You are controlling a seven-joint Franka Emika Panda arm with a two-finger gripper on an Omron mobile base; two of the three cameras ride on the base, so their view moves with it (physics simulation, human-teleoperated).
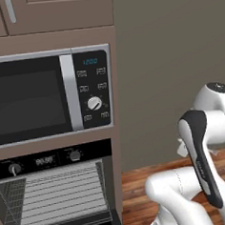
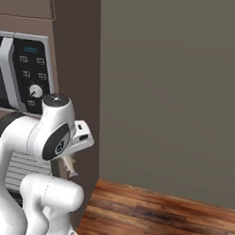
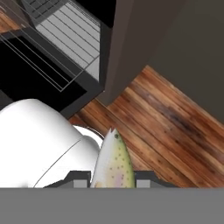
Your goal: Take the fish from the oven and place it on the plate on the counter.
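The jaws are clenched on the fish (image 3: 112, 164), which projects head-first from between them in the hand view, above the wooden floor (image 3: 166, 127). The oven (image 1: 56, 193) stands open, its wire rack (image 1: 61, 195) exposed, below the microwave (image 1: 48, 95). The gripper (image 2: 70, 164) hangs beside the cabinet edge.

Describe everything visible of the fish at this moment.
The slim pale fish, yellowish-green with small dark speckles and a pink tinge low on its flank, shows in the hand view between the end effector's two dark fingertips, which flank it closely. Its pointed head with one dark eye points away from the hand, out over the brown wooden floor. Its tail end is cut off below.
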